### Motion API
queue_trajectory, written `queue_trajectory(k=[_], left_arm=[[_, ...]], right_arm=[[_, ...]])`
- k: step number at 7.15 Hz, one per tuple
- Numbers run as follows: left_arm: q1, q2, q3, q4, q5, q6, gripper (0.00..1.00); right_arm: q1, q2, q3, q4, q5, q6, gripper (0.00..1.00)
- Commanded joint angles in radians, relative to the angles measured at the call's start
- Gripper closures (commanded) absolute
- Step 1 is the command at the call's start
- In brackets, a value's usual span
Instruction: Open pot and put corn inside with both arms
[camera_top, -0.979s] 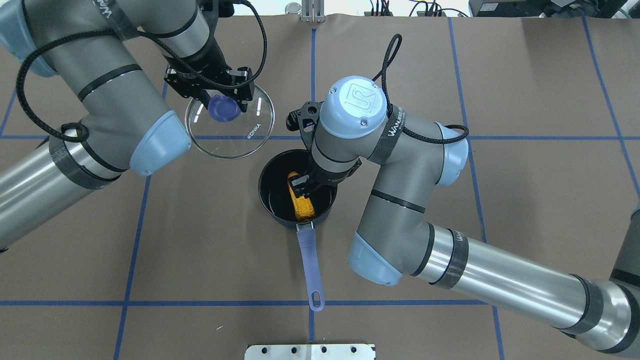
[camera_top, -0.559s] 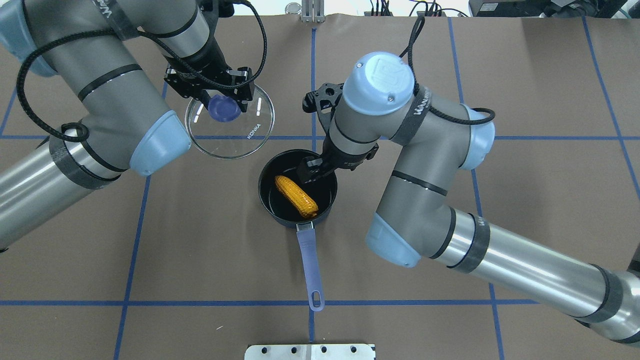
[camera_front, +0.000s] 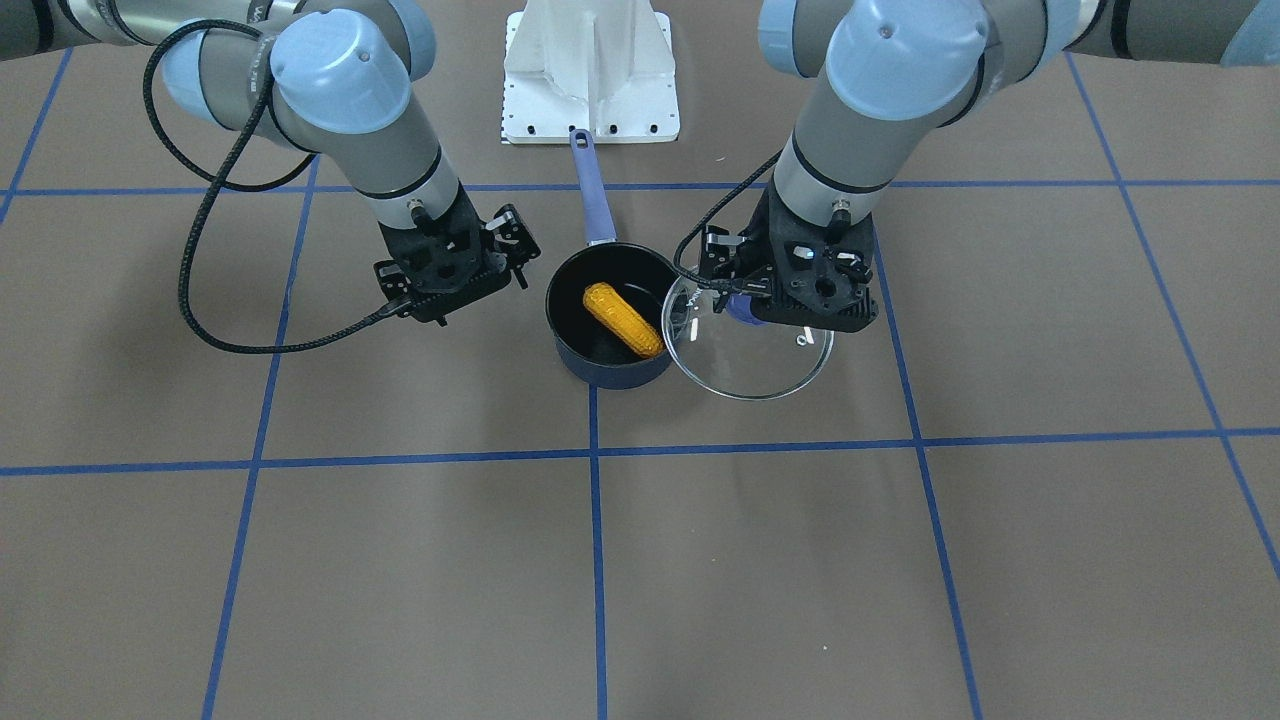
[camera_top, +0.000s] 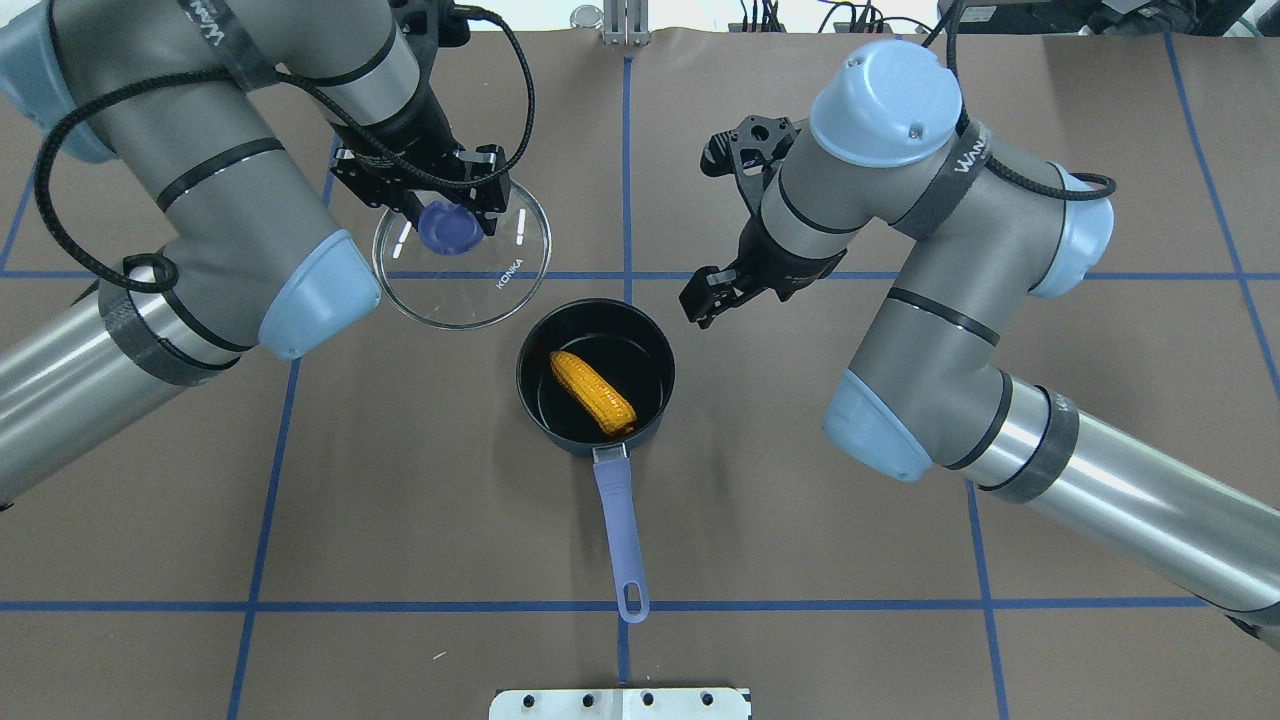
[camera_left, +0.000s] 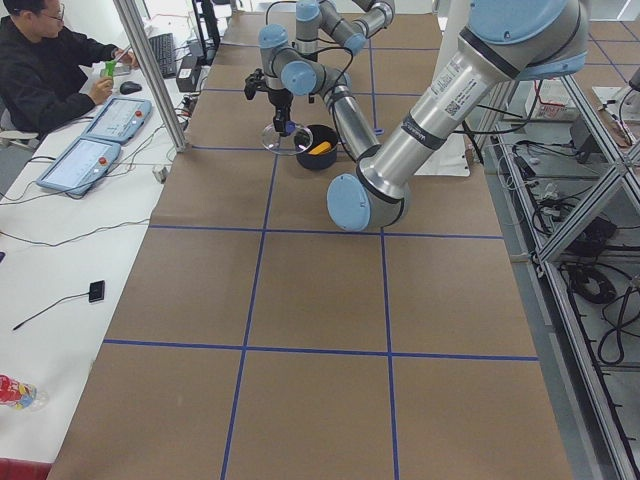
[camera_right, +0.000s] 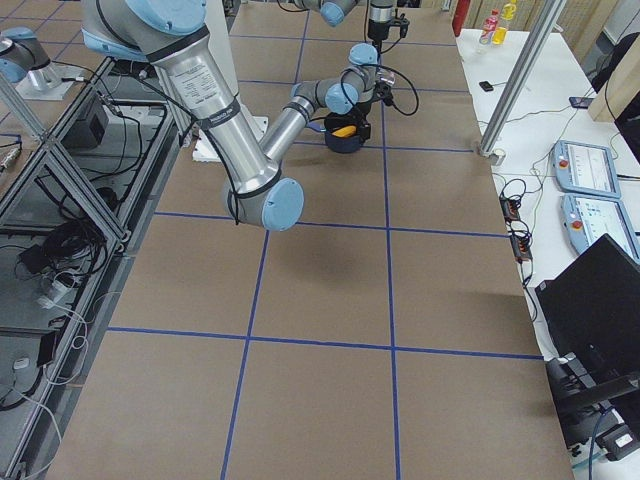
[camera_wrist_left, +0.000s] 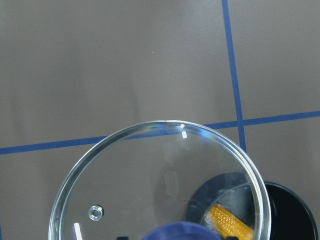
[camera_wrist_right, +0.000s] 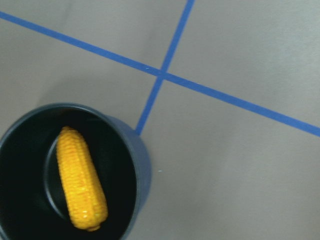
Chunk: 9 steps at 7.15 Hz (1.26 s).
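Note:
The dark navy pot (camera_top: 530, 370) stands open mid-table, its lavender handle (camera_top: 618, 530) pointing toward the robot. The yellow corn (camera_top: 593, 392) lies diagonally inside it and also shows in the front view (camera_front: 623, 320) and the right wrist view (camera_wrist_right: 80, 185). My left gripper (camera_top: 447, 215) is shut on the blue knob of the round glass lid (camera_top: 500, 280), holding it just off the pot's far left side. My right gripper (camera_top: 703, 297) is open and empty, above the table just right of the pot's far rim.
Blue tape lines (camera_top: 800, 275) grid the brown table cover. A white base mount (camera_front: 590, 70) stands behind the pot handle. In the left side view an operator (camera_left: 50, 70) sits at a side table with control tablets.
My right gripper let go of the corn, rose out of the pot and pulled back to the right. The corn settled diagonally in the pot. The left gripper kept holding the lid.

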Motion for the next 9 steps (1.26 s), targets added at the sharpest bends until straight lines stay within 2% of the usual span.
queue_trajectory(k=[1,3,5,7,9], left_arm=[[-0.043,0.116,-0.011,-0.113,-0.022,0.027,0.35],[-0.108,0.187,-0.011,-0.105,-0.025,0.203,0.35],[-0.161,0.276,-0.018,-0.121,-0.069,0.331,0.35],[-0.171,0.379,-0.045,-0.164,-0.07,0.394,0.35],[-0.169,0.52,-0.047,-0.316,-0.07,0.396,0.35]], right_arm=[[0.079,-0.072,0.001,0.001,0.0,-0.146,0.0],[0.182,-0.142,0.001,0.003,0.044,-0.233,0.0],[0.265,-0.185,-0.002,0.01,0.19,-0.234,0.0],[0.303,-0.212,0.003,0.012,0.177,-0.222,0.0],[0.325,-0.213,-0.007,0.012,0.158,-0.23,0.0]])
